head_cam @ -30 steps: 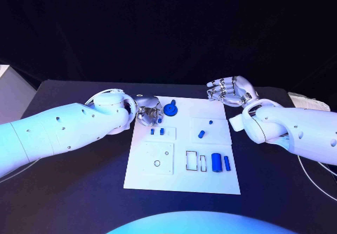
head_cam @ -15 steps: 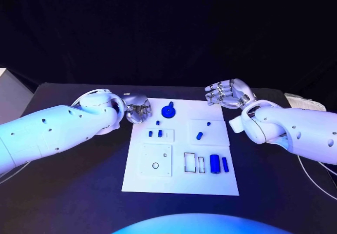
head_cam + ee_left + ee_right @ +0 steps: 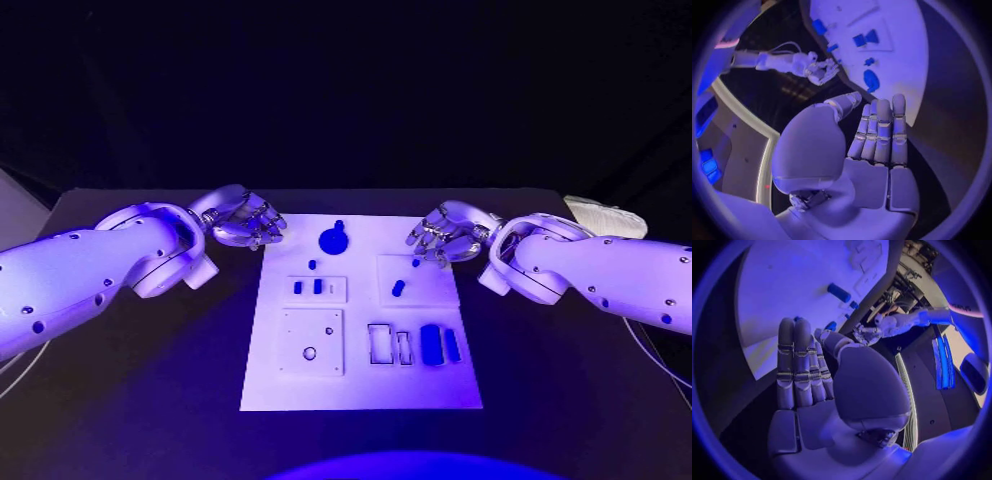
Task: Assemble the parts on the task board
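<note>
Small blue parts (image 3: 397,288) on the white task board (image 3: 361,385), probably light and stiff, like hard plastic; likely smooth, so easy to slip from metal fingers. Best taken with a fingertip pinch on the two long sides, not from the top. Round part with a short stem (image 3: 335,239) at the far end of the board: perhaps better held by the stem, or by the edge of the disc. Board itself thin and flat, probably able to slide on the counter (image 3: 130,400) if pushed sideways.

Look of the parts: two short pegs (image 3: 309,287) side by side in a small square plate on the left side; one slanted peg on the right square plate; two longer upright pieces (image 3: 441,343) beside rectangular outlines (image 3: 382,343) near the front right. One larger square plate (image 3: 312,341) with a round hole and a small hole, front left. Board in the middle of the counter, between both arms.

Left hand (image 3: 248,222) just off the far left corner of the board, holding nothing; in the left wrist view fingers (image 3: 879,132) straight and pressed together, palm open. Right hand (image 3: 446,233) over the far right edge of the board, near the slanted peg, also holding nothing; in the right wrist view fingers (image 3: 798,365) extended side by side. No part touched by either hand.
</note>
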`<action>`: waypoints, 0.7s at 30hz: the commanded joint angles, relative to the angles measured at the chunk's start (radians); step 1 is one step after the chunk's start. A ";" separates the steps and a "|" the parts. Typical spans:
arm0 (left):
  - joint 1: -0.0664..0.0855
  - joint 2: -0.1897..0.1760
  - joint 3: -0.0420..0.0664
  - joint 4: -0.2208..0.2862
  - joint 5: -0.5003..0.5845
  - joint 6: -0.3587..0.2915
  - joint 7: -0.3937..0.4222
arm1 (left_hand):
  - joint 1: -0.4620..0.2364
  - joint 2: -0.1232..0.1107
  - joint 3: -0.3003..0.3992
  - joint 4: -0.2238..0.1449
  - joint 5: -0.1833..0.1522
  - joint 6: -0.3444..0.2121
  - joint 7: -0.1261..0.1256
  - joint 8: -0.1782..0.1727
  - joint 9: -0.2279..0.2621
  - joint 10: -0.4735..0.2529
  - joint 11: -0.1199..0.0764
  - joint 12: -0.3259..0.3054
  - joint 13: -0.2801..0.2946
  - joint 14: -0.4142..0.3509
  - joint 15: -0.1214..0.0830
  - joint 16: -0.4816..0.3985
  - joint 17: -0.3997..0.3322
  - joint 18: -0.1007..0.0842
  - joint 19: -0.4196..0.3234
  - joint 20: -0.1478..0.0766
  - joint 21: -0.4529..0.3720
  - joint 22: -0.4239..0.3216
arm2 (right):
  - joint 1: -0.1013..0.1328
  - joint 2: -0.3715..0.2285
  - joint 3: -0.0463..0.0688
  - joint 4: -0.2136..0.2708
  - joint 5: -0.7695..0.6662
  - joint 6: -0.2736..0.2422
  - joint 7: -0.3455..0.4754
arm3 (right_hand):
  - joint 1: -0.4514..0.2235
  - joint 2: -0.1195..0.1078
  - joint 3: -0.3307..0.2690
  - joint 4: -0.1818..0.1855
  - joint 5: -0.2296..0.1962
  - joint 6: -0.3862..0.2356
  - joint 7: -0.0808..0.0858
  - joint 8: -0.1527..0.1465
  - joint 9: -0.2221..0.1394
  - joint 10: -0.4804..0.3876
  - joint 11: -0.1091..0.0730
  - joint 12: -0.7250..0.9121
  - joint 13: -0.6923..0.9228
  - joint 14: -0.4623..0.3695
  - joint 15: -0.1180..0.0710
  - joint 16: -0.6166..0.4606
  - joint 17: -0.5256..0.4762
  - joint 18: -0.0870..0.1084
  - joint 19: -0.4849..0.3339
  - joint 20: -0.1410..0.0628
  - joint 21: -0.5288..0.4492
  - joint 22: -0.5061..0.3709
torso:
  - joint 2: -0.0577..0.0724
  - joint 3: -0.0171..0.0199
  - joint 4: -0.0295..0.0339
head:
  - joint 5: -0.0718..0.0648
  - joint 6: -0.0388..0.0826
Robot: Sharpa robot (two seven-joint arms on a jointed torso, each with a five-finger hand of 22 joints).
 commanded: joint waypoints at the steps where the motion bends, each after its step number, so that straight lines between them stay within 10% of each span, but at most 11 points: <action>1: -0.010 -0.022 0.001 0.028 0.489 0.052 0.171 | -0.015 -0.001 -0.026 0.010 -0.004 -0.009 -0.001 0.003 -0.001 -0.011 0.001 0.009 -0.002 0.003 0.002 -0.008 -0.003 0.014 0.009 0.001 -0.016 -0.015 | -0.001 -0.001 0.000 0.021 -0.317 -0.020 -0.129 | -0.013 -0.015 0.030 0.012 -0.006 0.005 -0.009 -0.007 -0.001 0.006 -0.009 -0.006 0.002 0.018 -0.005 0.090 0.070 0.011 0.024 -0.001 0.044 0.033 | 0.001 -0.0006 -0.0008 | -0.011 0.006; 9: -0.031 -0.065 0.001 0.069 0.586 0.081 0.254 | 0.002 0.005 -0.062 0.020 -0.004 -0.011 -0.002 0.014 0.002 -0.024 0.002 0.025 -0.009 -0.025 0.005 -0.047 -0.017 0.014 0.011 0.004 -0.064 -0.053 | -0.006 -0.004 0.000 0.054 -0.464 -0.137 -0.210 | -0.030 -0.048 0.074 0.042 -0.014 0.000 -0.012 -0.006 0.010 -0.017 -0.005 -0.008 0.002 0.038 0.000 0.398 0.298 -0.037 0.122 0.003 0.353 0.349 | 0.000 -0.0031 0.0019 | -0.023 0.011; 21: -0.050 -0.085 0.001 0.101 0.602 0.077 0.288 | 0.012 0.009 -0.064 0.017 -0.003 -0.010 -0.002 0.017 0.002 -0.023 0.002 0.028 -0.010 -0.026 0.004 -0.053 -0.019 0.014 0.013 0.003 -0.072 -0.059 | -0.023 -0.005 0.000 0.097 -0.535 -0.117 -0.253 | -0.043 -0.088 0.080 0.075 -0.015 -0.015 -0.008 -0.002 0.026 -0.066 0.005 -0.009 0.001 0.055 0.011 0.688 0.506 -0.074 0.179 0.014 0.581 0.589 | 0.000 -0.0024 0.0018 | -0.029 0.011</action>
